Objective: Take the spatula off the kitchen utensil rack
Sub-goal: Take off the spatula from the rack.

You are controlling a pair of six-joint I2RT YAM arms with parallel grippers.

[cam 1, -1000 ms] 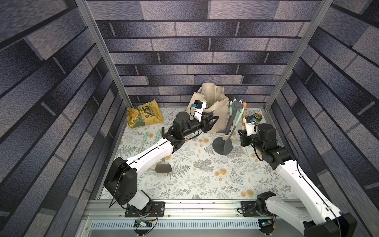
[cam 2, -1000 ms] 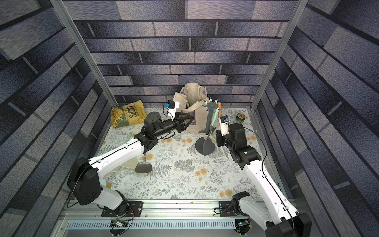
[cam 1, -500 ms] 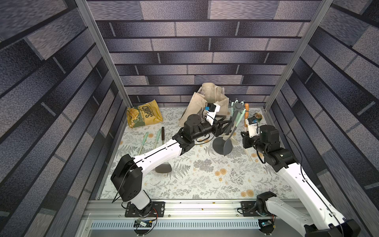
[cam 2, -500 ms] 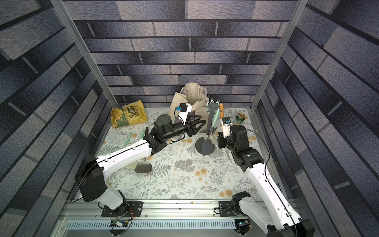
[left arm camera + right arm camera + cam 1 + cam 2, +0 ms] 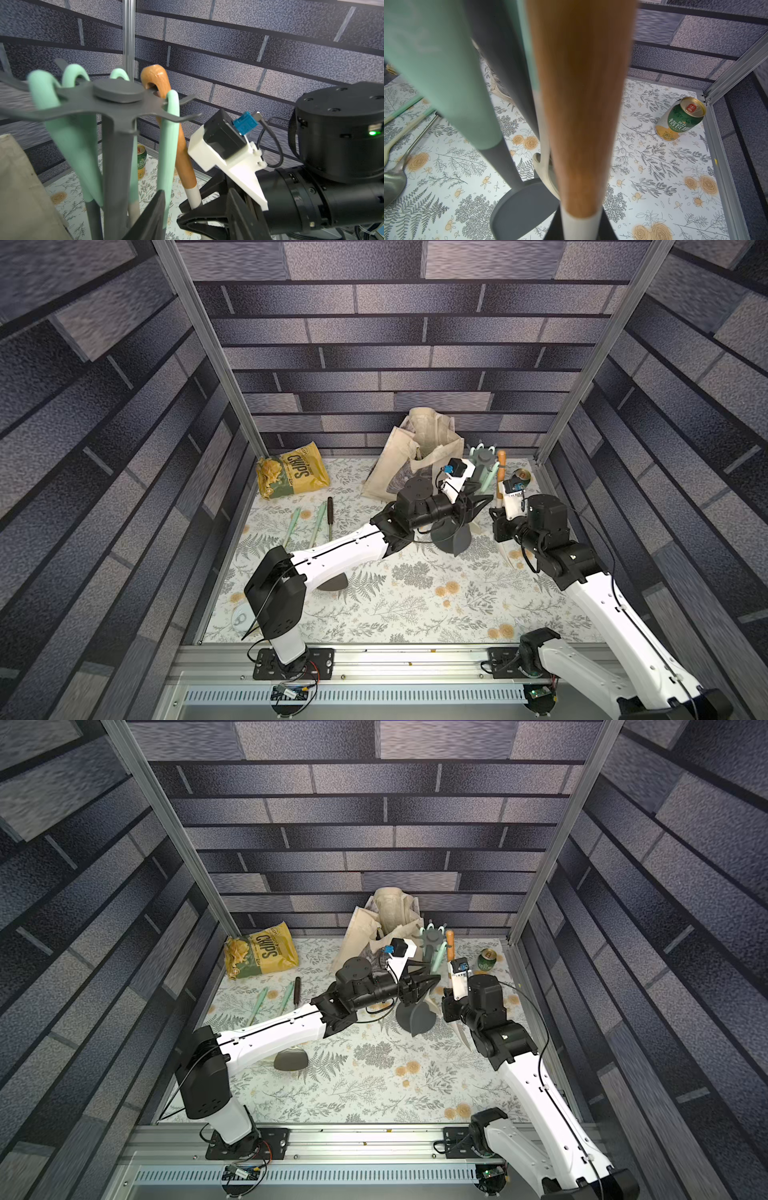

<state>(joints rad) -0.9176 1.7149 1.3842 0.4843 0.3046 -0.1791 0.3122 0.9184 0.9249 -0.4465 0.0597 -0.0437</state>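
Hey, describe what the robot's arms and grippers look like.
The left arm and right arm have white shells, black cylindrical joints and thin black cables running alongside. Each wrist carries a white bracket holding a black camera with a blue plug. The left gripper and right gripper have black wedge-shaped fingers.

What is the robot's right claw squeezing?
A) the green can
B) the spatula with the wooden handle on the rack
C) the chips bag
B: the right gripper is shut on the white neck of the wooden-handled spatula, which hangs from the kitchen utensil rack.
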